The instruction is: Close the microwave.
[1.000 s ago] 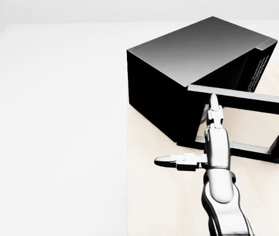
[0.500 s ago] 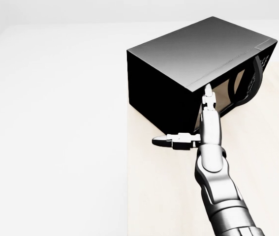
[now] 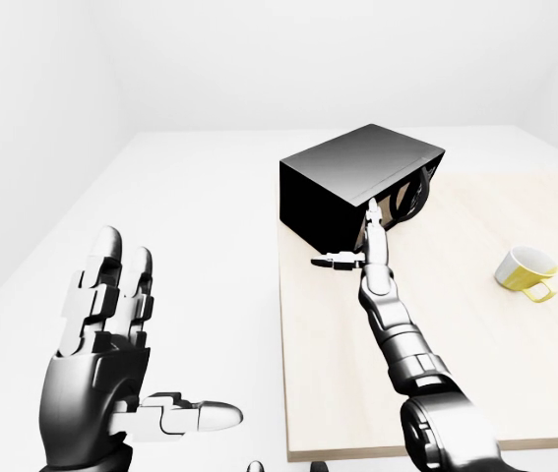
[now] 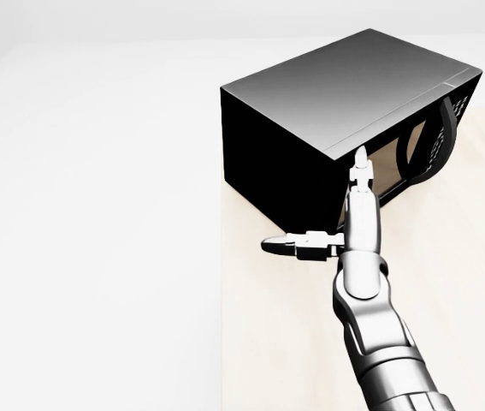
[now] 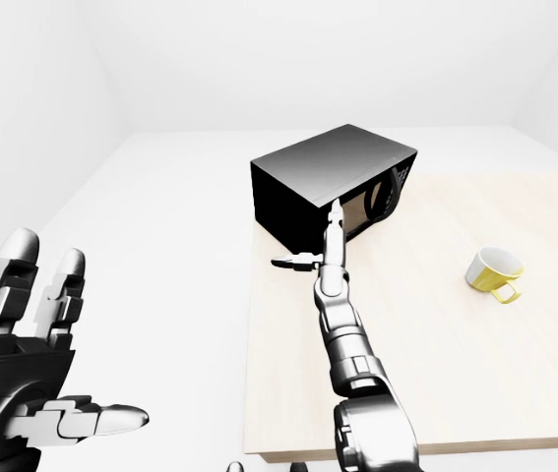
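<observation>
The black microwave [image 4: 328,94] stands at the table's top left corner, with its door [image 4: 400,158] flat against the body and the curved handle [image 4: 443,137] showing at its right. My right hand [image 4: 317,202] is open; the straight fingers [image 4: 361,167] point up and touch the door's left edge near the top corner, while the thumb [image 4: 280,246] sticks out to the left. My left hand [image 3: 165,339] is open with spread fingers at the lower left of the left-eye view, off the table and far from the microwave.
The light wooden table [image 3: 475,374] fills the right half of the eye views, its left edge running to the left of my right arm. A yellow mug [image 3: 525,270] sits on it at the right. White floor lies to the left.
A second ago the door stood swung open toward me; it has closed against the microwave. My right hand followed it upward and has barely moved in the last half second.
</observation>
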